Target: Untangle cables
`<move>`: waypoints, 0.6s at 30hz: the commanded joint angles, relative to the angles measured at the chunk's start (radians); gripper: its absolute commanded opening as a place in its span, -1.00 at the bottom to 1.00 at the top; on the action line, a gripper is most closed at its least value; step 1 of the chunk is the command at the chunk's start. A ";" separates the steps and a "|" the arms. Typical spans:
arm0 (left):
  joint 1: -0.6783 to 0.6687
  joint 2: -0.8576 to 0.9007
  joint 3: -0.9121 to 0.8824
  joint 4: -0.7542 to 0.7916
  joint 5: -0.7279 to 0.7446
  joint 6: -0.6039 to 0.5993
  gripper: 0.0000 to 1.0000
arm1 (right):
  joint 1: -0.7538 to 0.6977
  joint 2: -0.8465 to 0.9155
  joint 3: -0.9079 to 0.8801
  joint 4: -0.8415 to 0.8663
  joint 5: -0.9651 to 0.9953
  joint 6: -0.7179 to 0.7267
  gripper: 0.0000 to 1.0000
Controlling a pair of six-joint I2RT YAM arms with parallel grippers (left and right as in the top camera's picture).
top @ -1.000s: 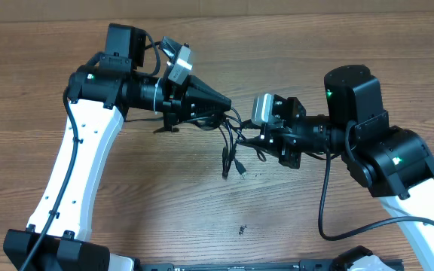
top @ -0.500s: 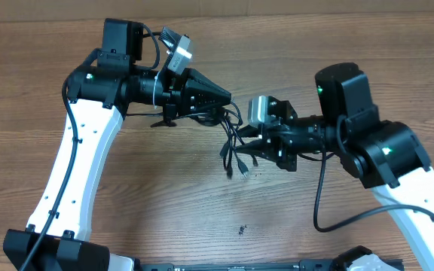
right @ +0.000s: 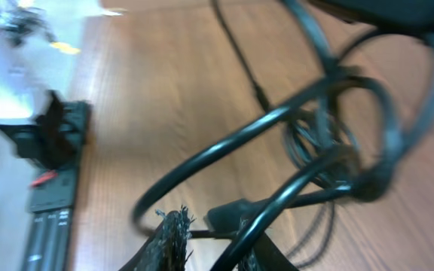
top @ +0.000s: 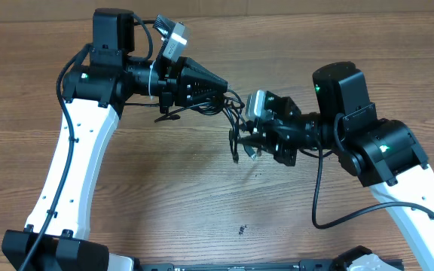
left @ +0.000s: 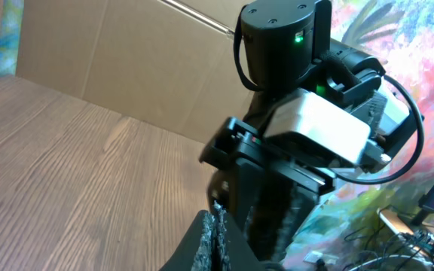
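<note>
Thin glossy black cables [top: 235, 134], looped

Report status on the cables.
Left end effector shut on cables. Right end effector around a strand, grip unclear. Cables strung between both; nothing blocking.

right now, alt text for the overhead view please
A tangle of thin black cables hangs between two grippers above a wooden table. The left gripper is shut on its upper end; the right gripper reaches into the lower part, where plug ends dangle.
</note>
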 commanded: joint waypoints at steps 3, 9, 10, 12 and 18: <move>0.003 -0.021 0.017 -0.012 -0.044 -0.031 -0.92 | -0.002 -0.025 0.003 0.088 0.183 0.101 -0.56; 0.002 -0.021 0.017 -0.031 -0.048 -0.032 -0.92 | -0.002 -0.051 0.003 0.146 0.191 0.108 -0.54; 0.001 -0.021 0.017 -0.031 -0.048 -0.032 -0.92 | -0.002 -0.051 0.003 0.149 0.191 0.108 -0.54; 0.002 -0.021 0.017 -0.032 -0.053 -0.032 -0.91 | -0.002 -0.051 0.003 0.139 0.191 0.109 -0.54; 0.001 -0.021 0.017 -0.192 -0.292 0.030 -0.91 | -0.002 -0.051 0.003 0.071 0.225 0.109 -0.53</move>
